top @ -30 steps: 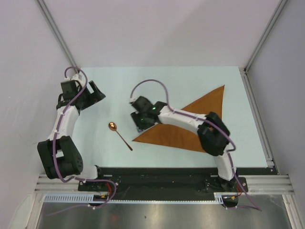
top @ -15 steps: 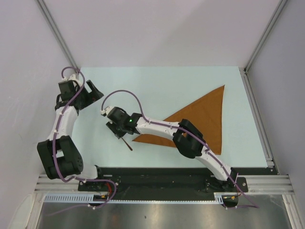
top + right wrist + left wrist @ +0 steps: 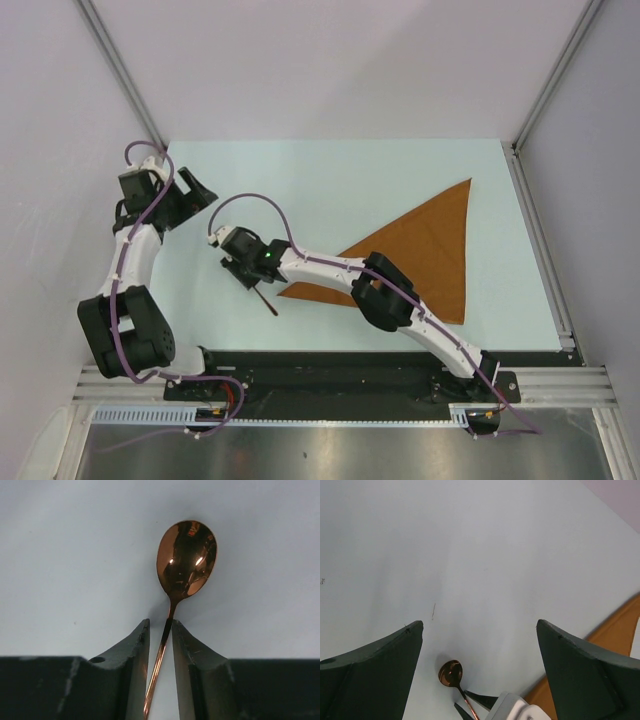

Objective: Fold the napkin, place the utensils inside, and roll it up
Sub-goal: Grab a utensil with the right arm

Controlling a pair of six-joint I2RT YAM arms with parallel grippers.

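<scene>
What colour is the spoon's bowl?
The spoon's bowl is shiny copper, seen best in the right wrist view.

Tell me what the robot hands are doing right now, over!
Left gripper wide open, empty. Right gripper jaws straddling the spoon handle, nearly closed; grip unconfirmed. Napkin folded in a triangle, lying flat. Nothing in the way.

Top view looked down from high, far off. Left wrist view looked obliquely, farther back; right wrist view very close. All three shared spoon (image 3: 186, 560).
</scene>
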